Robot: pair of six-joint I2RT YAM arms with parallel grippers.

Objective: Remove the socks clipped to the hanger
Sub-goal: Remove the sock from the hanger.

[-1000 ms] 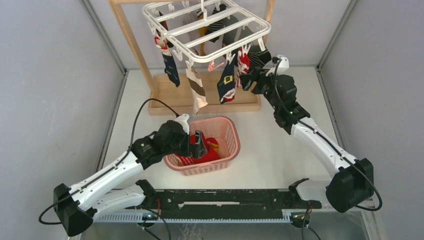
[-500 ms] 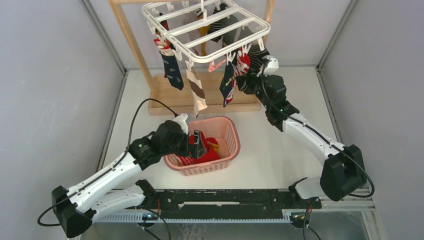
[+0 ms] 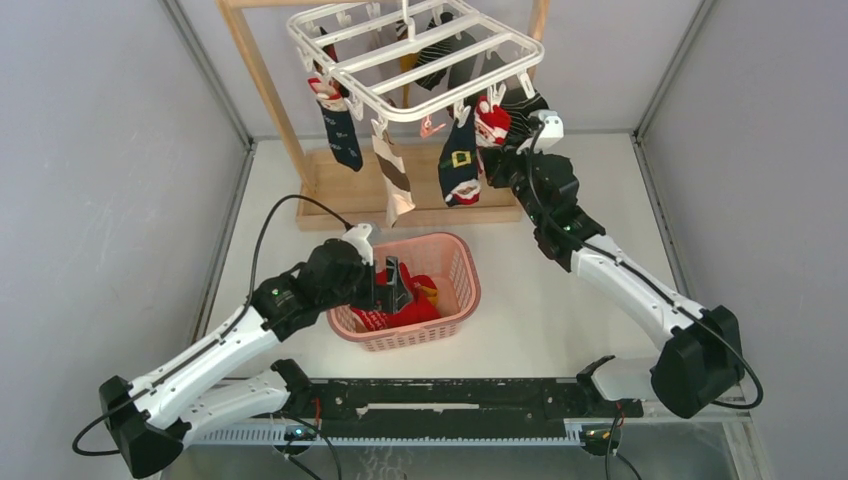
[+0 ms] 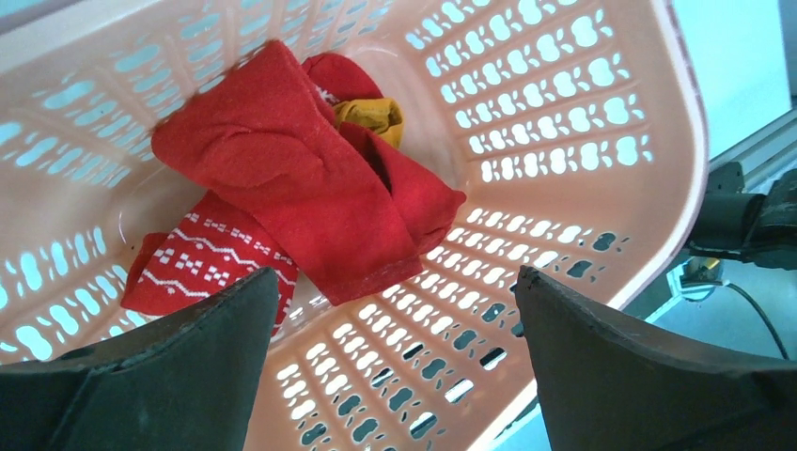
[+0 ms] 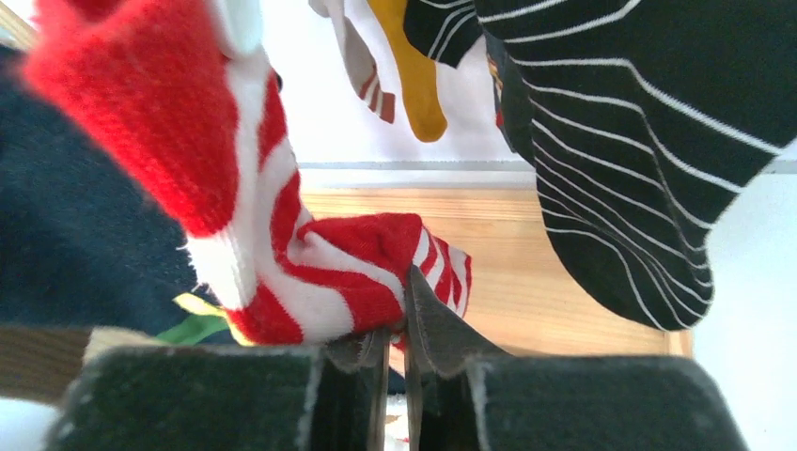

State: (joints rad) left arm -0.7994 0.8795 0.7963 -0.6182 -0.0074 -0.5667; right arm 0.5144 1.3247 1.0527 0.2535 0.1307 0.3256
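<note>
The white hanger [image 3: 420,113] hangs from the wooden stand with several socks clipped to it. My right gripper [image 3: 497,158] reaches up under its near right corner. In the right wrist view the right gripper [image 5: 395,319] is shut on the lower end of a red and white striped sock [image 5: 282,254], which is still clipped above. A black sock with thin white stripes [image 5: 639,141] hangs to its right and a navy sock [image 5: 85,225] to its left. My left gripper [image 4: 395,274] stands open over the pink basket [image 4: 564,113], holding nothing.
Red socks [image 4: 301,178] and a bit of mustard fabric lie in the pink basket [image 3: 463,270] at table centre. The wooden stand [image 3: 258,85] rises at the back on a flat base [image 3: 330,190]. Grey walls close in both sides.
My right gripper has closed on the red and white striped sock and shifted slightly under the hanger. The hanger has swung a little. The left arm has barely moved.
</note>
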